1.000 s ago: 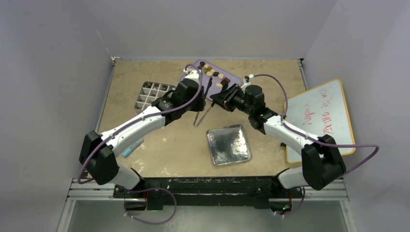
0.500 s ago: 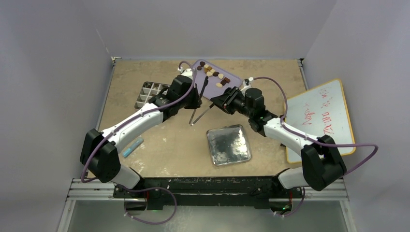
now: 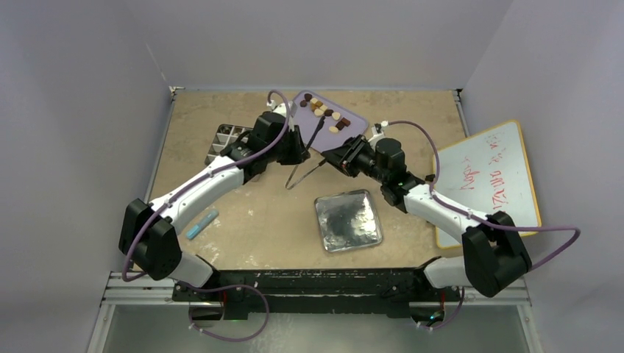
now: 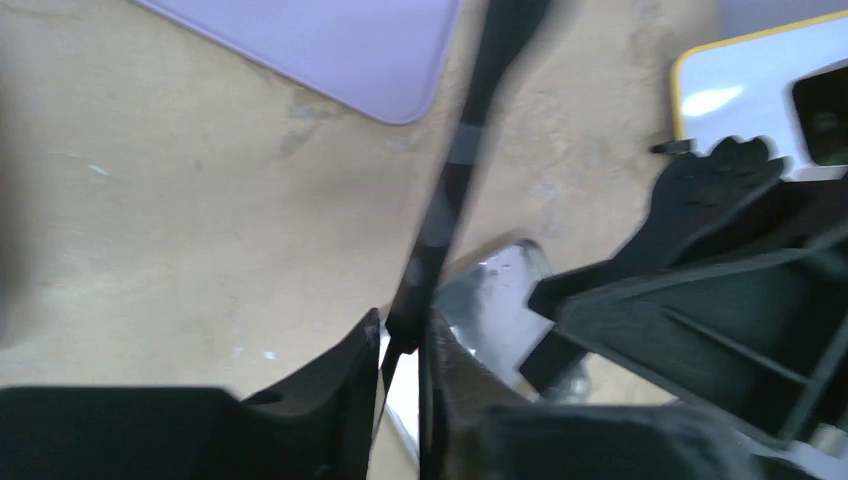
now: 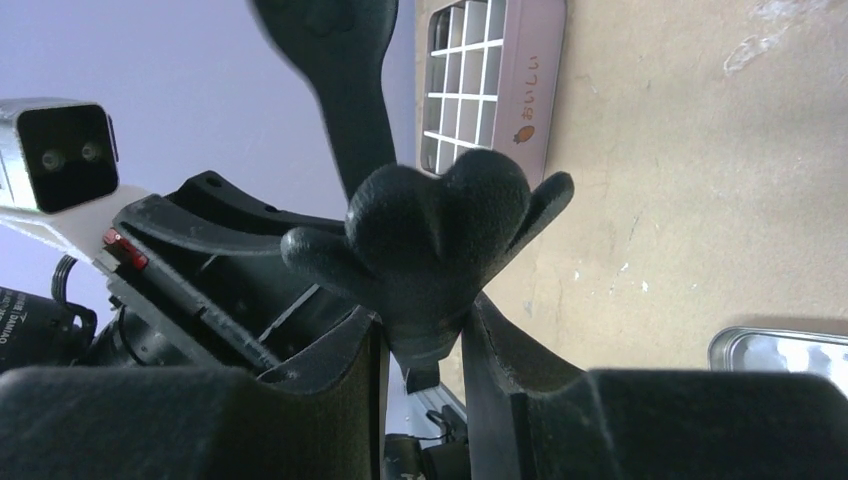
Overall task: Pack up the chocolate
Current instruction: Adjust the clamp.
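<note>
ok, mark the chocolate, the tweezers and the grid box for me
chocolate [image 3: 324,110]: top view, middle of the row of pieces.
tweezers [image 4: 462,160]: left wrist view, mid-length of the black arm.
grid box [image 5: 525,80]: right wrist view, labelled side wall.

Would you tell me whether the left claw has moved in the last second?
Yes: the left claw has shifted left, closer to the grid tray.
</note>
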